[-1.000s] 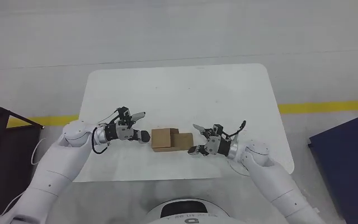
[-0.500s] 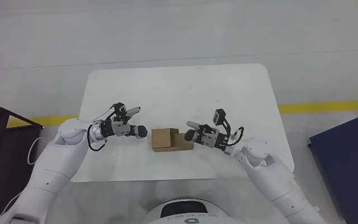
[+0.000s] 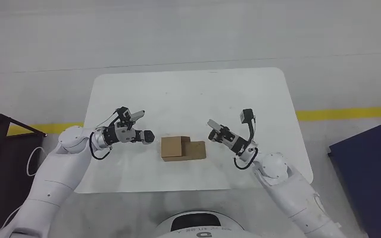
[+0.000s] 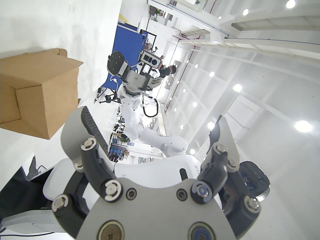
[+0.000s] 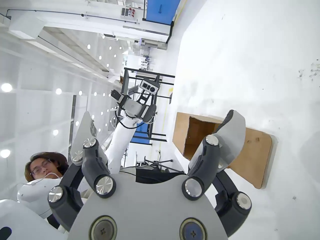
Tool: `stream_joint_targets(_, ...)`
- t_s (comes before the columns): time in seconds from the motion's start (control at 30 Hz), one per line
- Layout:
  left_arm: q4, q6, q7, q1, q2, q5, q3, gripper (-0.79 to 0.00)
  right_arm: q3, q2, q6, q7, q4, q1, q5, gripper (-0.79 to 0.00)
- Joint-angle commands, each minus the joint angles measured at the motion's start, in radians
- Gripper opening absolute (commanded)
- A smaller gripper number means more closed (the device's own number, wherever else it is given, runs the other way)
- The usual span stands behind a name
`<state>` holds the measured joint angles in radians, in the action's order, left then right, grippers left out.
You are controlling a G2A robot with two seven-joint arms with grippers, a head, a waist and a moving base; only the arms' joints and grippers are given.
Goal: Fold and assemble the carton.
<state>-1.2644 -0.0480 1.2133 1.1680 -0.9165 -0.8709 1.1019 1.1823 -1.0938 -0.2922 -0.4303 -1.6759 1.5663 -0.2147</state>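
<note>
We see the carton lying toward the front middle of the tabletop, its long axis running side to side, straight between the two arms. The left gripper sits just beside its left end, fingers spread and holding nothing. The right gripper is near the right end, likewise spread and empty. That right end gapes open, with a flap lying flat on the tabletop, perhaps the next fold. Nothing stands between either gripper and the carton.
</note>
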Motion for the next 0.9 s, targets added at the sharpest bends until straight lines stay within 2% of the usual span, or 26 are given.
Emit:
stream_joint_targets(0.0,0.0,0.0,0.0,0.0,0.0,0.0,0.0,0.0,0.0,0.0,0.0,0.0,0.0,0.0,0.0,0.0)
stream_joint_targets(0.1,0.0,0.0,0.0,0.0,0.0,0.0,0.0,0.0,0.001,0.0,-0.001,0.001,-0.001,-0.001,0.008,0.0)
stream_joint_targets(0.17,0.0,0.0,0.0,0.0,0.0,0.0,0.0,0.0,-0.004,0.002,-0.03,-0.01,-0.016,-0.009,0.093,0.0)
stream_joint_targets(0.2,0.0,0.0,0.0,0.0,0.0,0.0,0.0,0.0,-0.004,0.005,-0.081,-0.022,-0.032,-0.019,0.181,0.0)
stream_joint_targets(0.27,0.0,0.0,0.0,0.0,0.0,0.0,0.0,0.0,0.008,0.012,-0.162,0.029,-0.056,-0.024,0.446,-0.037)
stream_joint_targets(0.33,0.0,0.0,0.0,0.0,0.0,0.0,0.0,0.0,-0.001,0.014,-0.242,0.084,-0.074,-0.015,0.657,-0.009)
stream_joint_targets(0.4,0.0,0.0,0.0,0.0,0.0,0.0,0.0,0.0,-0.011,0.016,-0.245,0.138,-0.094,-0.018,0.912,-0.194)
stream_joint_targets(0.43,0.0,0.0,0.0,0.0,0.0,0.0,0.0,0.0,-0.028,0.015,-0.248,0.174,-0.099,-0.012,1.009,-0.194)
stream_joint_targets(0.47,0.0,0.0,0.0,0.0,0.0,0.0,0.0,0.0,-0.043,0.014,-0.242,0.204,-0.094,-0.009,1.082,-0.256)
stream_joint_targets(0.5,0.0,0.0,0.0,0.0,0.0,0.0,0.0,0.0,-0.06,0.013,-0.249,0.224,-0.094,-0.013,1.166,-0.4)
stream_joint_targets(0.53,0.0,0.0,0.0,0.0,0.0,0.0,0.0,0.0,-0.079,0.013,-0.266,0.243,-0.085,-0.015,1.236,-0.459)
stream_joint_targets(0.7,0.0,0.0,0.0,0.0,0.0,0.0,0.0,0.0,-0.143,0.011,-0.322,0.267,-0.03,-0.05,1.44,-0.536)
stream_joint_targets(0.83,0.0,0.0,0.0,0.0,0.0,0.0,0.0,0.0,-0.167,0.011,-0.342,0.266,-0.014,-0.07,1.512,-0.61)
stream_joint_targets(0.87,0.0,0.0,0.0,0.0,0.0,0.0,0.0,0.0,-0.17,0.011,-0.34,0.255,-0.013,-0.074,1.533,-0.606)
